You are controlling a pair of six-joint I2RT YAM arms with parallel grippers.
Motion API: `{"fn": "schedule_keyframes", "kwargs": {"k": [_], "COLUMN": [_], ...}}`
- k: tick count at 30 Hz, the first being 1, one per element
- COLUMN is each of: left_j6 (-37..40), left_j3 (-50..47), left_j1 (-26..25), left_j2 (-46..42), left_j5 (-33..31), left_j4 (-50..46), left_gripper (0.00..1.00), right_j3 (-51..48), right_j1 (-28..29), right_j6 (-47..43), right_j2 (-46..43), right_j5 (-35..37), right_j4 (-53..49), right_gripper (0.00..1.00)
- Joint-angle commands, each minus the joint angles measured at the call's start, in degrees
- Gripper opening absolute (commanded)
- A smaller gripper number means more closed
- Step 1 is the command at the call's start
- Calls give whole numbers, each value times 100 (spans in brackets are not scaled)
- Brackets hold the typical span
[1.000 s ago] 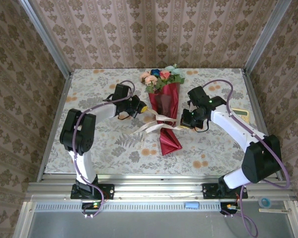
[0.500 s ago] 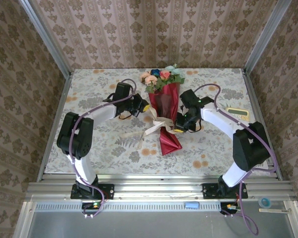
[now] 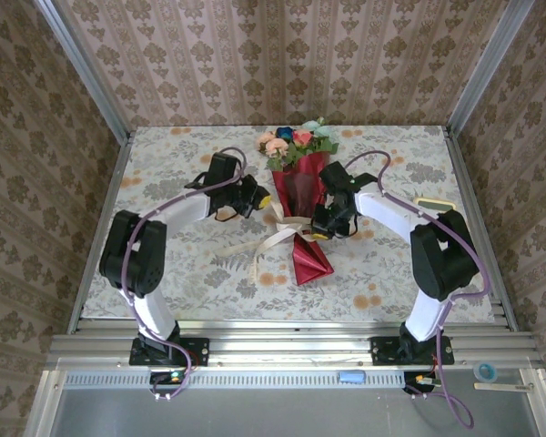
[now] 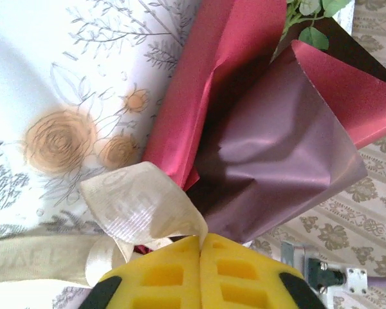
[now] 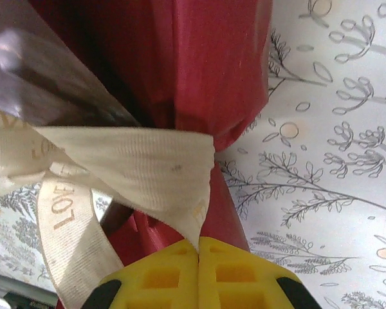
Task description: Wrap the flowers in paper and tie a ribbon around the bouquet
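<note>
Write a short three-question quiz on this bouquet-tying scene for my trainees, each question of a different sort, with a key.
1. True or false: the bouquet stands upright in a vase.
2. What are the fingers of the right gripper shut on? A) the ribbon B) a flower stem C) a leaf
3. Fill in: in the top view, the flowers lie at the bouquet's ___ end, away from the arm bases.
Key: 1 false, it lies flat on the table. 2 A. 3 far.
</note>
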Motion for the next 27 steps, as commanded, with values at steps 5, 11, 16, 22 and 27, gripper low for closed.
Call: {"fn": "schedule_keyframes", "kwargs": {"k": [5,11,16,22,27], "left_j6": [-481,-866,-984,-945,-1297], "left_j3": [-344,-378,25,542,601], "left_j1": [20,-388,-812,-998,-990], "left_j2": [-474,-635,-81,474,621], "left_j5": [-298,-471,-255,-408,-576], "left_j4": [-650,-704,-904,-1264,-1028], "left_gripper": [29,36,43,43,43], "right_j3": [68,-147,-365,-541,-699], "right_j1": [3,3,3,13,12], "right_j6": [-104,-102,11,78,116], "right_j2": [-405,-721,-819,-913,-902], "right_j5": [475,346,326,326,317], "right_j4": [-398,-502,-413,-349,-242], "right_gripper": [0,0,0,0,0]}}
